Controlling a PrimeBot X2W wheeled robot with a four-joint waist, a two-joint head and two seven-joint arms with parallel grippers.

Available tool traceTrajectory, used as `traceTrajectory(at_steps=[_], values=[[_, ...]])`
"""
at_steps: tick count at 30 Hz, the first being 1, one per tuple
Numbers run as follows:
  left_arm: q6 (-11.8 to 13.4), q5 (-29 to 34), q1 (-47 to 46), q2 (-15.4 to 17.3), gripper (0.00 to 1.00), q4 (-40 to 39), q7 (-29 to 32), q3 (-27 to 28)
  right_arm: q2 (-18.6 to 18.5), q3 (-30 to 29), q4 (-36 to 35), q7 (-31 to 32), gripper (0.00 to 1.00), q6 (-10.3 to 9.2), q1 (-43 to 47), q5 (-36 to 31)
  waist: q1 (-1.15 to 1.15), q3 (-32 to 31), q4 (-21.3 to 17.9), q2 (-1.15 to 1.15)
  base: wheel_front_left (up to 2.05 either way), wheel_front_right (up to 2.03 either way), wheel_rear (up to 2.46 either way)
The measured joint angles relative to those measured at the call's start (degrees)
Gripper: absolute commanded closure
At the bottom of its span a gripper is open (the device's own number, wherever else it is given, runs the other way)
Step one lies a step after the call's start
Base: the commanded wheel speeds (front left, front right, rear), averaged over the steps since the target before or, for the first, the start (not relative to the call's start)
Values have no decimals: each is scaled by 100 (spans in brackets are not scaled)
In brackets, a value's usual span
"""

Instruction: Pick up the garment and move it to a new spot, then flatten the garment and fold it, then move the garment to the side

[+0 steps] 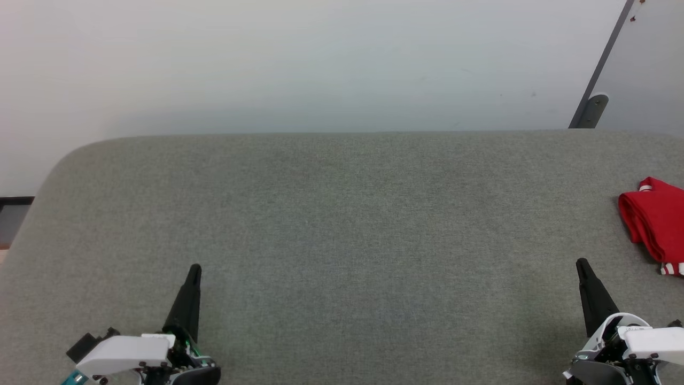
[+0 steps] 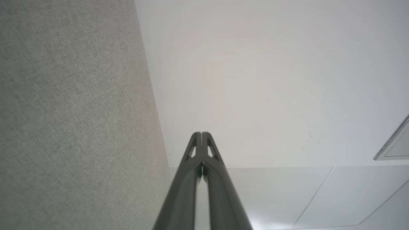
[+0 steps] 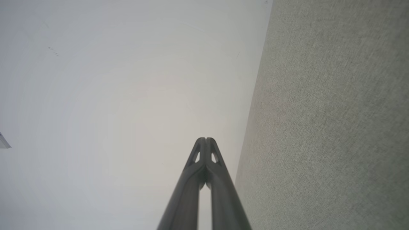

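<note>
The garment [image 1: 656,222], red with a bit of red-and-white striped trim, lies folded into a compact bundle at the right edge of the head view, partly cut off; its lettering is hidden. My right gripper [image 1: 581,264] rests at the lower right, a short way left of and nearer than the garment, fingers shut together with nothing in them [image 3: 206,139]. My left gripper [image 1: 195,268] sits at the lower left, far from the garment, also shut and empty [image 2: 201,133].
A grey fabric-covered table [image 1: 342,224] with a rounded far-left corner spans the head view. A pale wall stands behind it, and a grey slanted bar [image 1: 598,75] leans at the upper right. A dark strip [image 1: 13,206] shows past the table's left edge.
</note>
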Motion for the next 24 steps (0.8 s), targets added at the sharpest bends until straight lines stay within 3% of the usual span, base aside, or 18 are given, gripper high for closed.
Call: traceTrajectory(at_steps=[24], values=[[0,4,-1,-9,100,0,11,10,0,1,0,0,100,0,0,1,0,0,0,0,0,0,0]])
